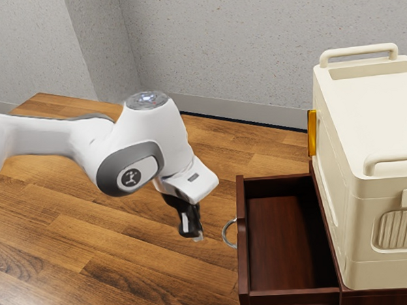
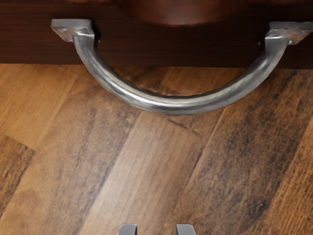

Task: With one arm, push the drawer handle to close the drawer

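In the exterior view my gripper (image 1: 196,236) points downward, a short gap away from the drawer handle (image 1: 225,234) on its exterior-view left. The dark red-brown drawer (image 1: 243,277) is pulled out, and its bare inside shows. The wrist view has the curved silver handle (image 2: 181,105) fixed at both ends to the drawer front (image 2: 176,49). Both fingertips of my gripper (image 2: 156,229) appear there, apart with only wood surface between them, so it is open and not touching the handle.
A large cream case (image 1: 366,123) with bar handles sits on the dark cabinet (image 1: 382,298) at the exterior view's right. An amber piece (image 1: 312,133) sticks out from its side. Wooden planks (image 1: 126,238) spread under the arm, with a grey wall (image 1: 218,49) behind.
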### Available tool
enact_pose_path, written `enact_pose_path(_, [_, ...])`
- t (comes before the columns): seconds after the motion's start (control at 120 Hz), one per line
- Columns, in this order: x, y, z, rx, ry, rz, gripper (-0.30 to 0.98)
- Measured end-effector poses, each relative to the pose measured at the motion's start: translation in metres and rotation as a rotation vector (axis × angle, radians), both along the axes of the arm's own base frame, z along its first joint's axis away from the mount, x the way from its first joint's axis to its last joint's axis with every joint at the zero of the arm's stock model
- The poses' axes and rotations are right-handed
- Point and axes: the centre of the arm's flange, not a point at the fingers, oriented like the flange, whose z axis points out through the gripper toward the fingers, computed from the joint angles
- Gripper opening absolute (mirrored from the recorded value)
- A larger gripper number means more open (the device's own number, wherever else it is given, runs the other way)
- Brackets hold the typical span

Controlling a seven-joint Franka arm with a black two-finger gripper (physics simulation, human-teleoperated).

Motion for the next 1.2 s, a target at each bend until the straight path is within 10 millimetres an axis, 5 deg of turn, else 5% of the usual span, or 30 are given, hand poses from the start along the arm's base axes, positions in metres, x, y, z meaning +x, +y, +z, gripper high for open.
enact_pose_path(0.158, [-0.007,-0.017,-0.002,-0.008,0.009,-0.046,0.0])
enact_pose_path(0.542, [0.04,-0.044,-0.01,-0.044,-0.007,-0.056,0.0])
enact_pose_path(0.717, [0.049,-0.079,-0.017,-0.068,-0.007,-0.096,0.0])
enact_pose_path(1.2, [0.096,-0.126,-0.035,-0.118,-0.055,-0.123,0.0])
